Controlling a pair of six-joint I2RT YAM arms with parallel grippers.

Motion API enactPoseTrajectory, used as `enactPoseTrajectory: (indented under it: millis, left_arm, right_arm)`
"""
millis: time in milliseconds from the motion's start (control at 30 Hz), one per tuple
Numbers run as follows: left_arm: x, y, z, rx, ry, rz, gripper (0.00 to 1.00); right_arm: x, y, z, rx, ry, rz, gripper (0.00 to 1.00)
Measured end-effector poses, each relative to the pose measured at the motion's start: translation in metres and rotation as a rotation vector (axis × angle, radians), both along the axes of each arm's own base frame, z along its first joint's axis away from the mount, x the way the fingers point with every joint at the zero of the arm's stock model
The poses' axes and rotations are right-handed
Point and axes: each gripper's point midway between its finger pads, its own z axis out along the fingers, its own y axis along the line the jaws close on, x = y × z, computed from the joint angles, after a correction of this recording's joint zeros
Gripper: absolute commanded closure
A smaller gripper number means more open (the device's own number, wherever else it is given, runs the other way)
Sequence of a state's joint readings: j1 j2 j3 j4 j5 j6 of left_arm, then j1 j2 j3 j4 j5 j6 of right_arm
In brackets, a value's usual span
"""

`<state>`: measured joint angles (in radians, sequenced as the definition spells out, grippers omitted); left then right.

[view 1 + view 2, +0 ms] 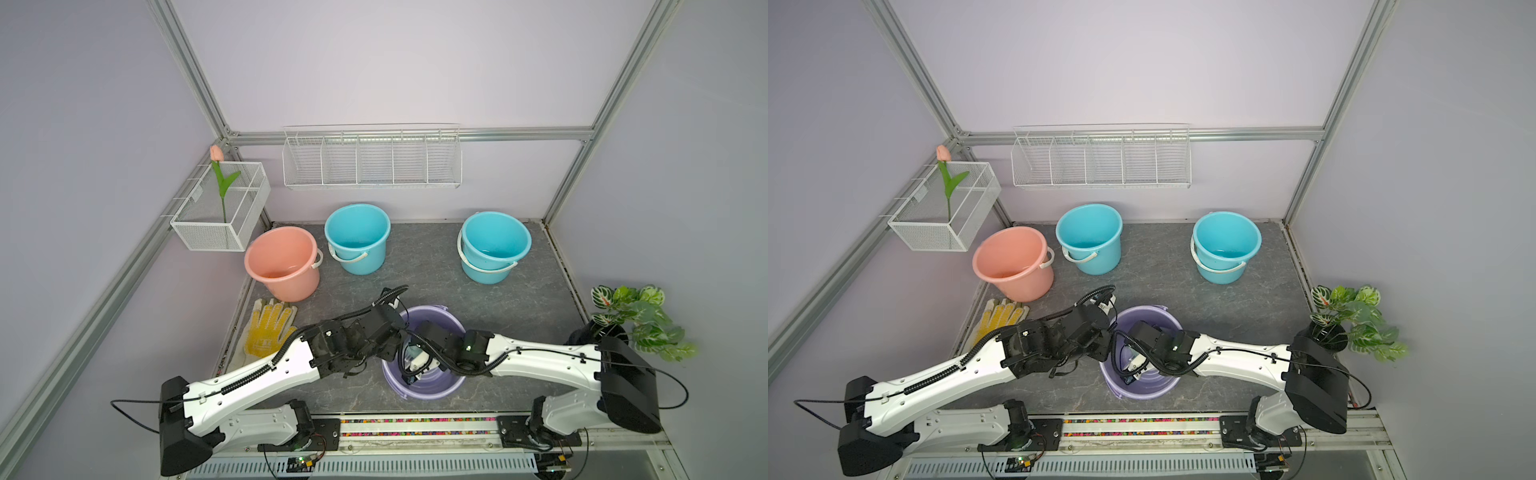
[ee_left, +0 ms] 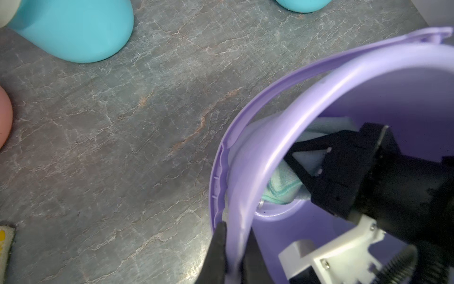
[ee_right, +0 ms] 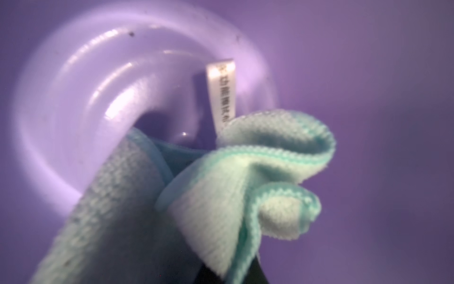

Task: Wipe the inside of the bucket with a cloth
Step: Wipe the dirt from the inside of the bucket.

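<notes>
The purple bucket (image 1: 432, 388) stands at the front centre of the grey mat in both top views, also (image 1: 1148, 388). My left gripper (image 2: 235, 231) is shut on the bucket's rim (image 2: 258, 152), one finger outside the wall and one inside. My right gripper (image 2: 291, 153) reaches down inside the bucket and is shut on the mint-green cloth (image 3: 245, 184). The cloth bunches in folds around the fingers and hides them in the right wrist view. Its white label (image 3: 221, 93) sticks out towards the bucket's bottom (image 3: 110, 86). The cloth (image 2: 282, 183) lies low against the inner wall.
A pink bucket (image 1: 282, 262) and a blue bucket (image 1: 357, 237) stand at the back left, and another blue bucket (image 1: 494, 245) at the back right. A white glove with yellow dots (image 1: 268, 328) lies left of my left arm. A potted plant (image 1: 636, 320) stands at the right edge.
</notes>
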<state>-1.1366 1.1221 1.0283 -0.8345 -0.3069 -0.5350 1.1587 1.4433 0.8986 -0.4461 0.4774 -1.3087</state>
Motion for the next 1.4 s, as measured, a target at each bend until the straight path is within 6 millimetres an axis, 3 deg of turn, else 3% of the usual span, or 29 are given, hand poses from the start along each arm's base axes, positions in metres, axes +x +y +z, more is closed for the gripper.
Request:
enactPoseTrajectory:
  millis: [333,567,900,1167,1400]
  left_arm:
    - [-0.006,-0.005,-0.002,-0.016,0.034,-0.018,1.00]
    - [-0.006,-0.007,-0.005,-0.013,0.040,-0.022,1.00]
    - [-0.005,-0.009,-0.005,-0.012,0.031,-0.023,1.00]
    - [-0.008,-0.011,-0.004,-0.013,0.029,-0.036,1.00]
    - [-0.005,-0.015,-0.002,-0.030,0.018,-0.027,1.00]
  right_arm:
    - [-0.042,-0.014,0.006,-0.074,0.298,-0.030,0.93]
    - [-0.076,-0.005,0.001,0.035,0.602,-0.036,0.93]
    - [-0.105,0.014,-0.005,0.168,0.922,-0.070,0.93]
    - [-0.095,0.035,-0.022,0.363,0.904,-0.116,0.93]
    - [-0.061,0.060,-0.009,0.626,0.738,-0.153,0.93]
